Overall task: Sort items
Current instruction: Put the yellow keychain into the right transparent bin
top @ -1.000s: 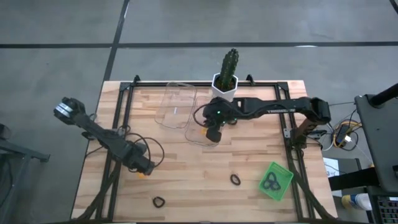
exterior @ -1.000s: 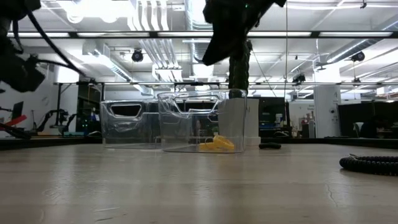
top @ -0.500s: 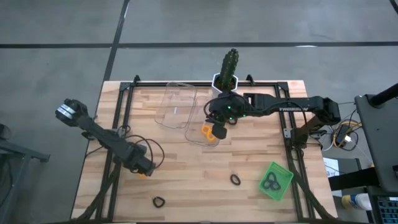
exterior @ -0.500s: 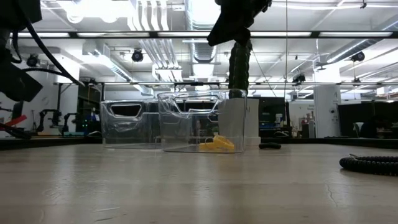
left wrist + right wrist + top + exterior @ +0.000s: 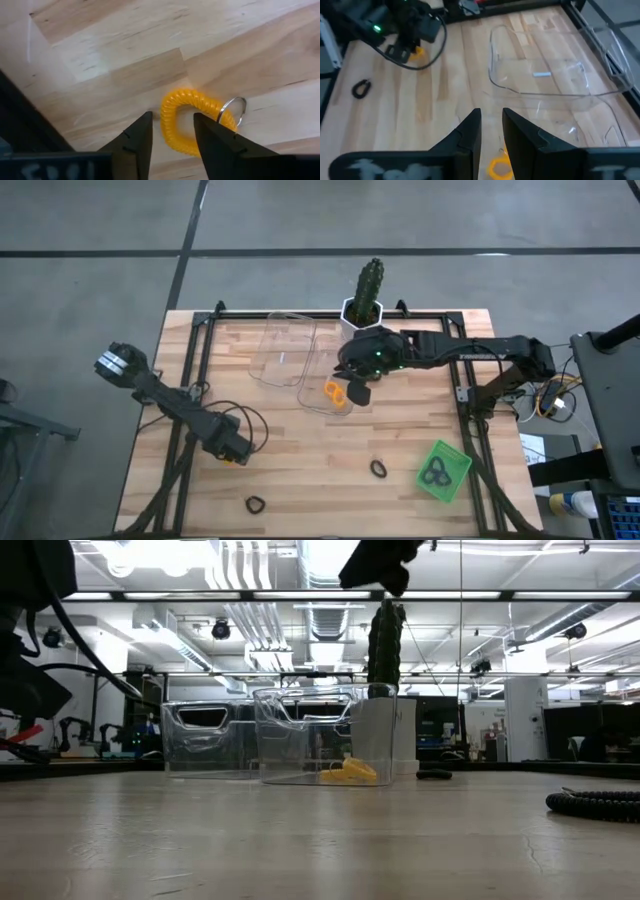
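Wooden bench (image 5: 300, 470) over grey floor: left gripper (image 5: 170, 142) sits low near the left edge, fingers narrowly apart straddling an orange loop (image 5: 192, 125) lying on the wood. Right gripper (image 5: 357, 392), slightly parted and empty, hovers above the clear tray (image 5: 322, 370) near the back edge, which holds orange loops (image 5: 335, 394). Black loops lie in the green tray (image 5: 455, 470) by the right front corner, one (image 5: 378, 468) just left of it, another (image 5: 255, 504) at the front edge.

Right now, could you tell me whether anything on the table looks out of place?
Nothing looks spilled or damaged. Three black loops lie loose on the wooden table, outside any tray. An orange coil loop lies between the open fingers of the left gripper.
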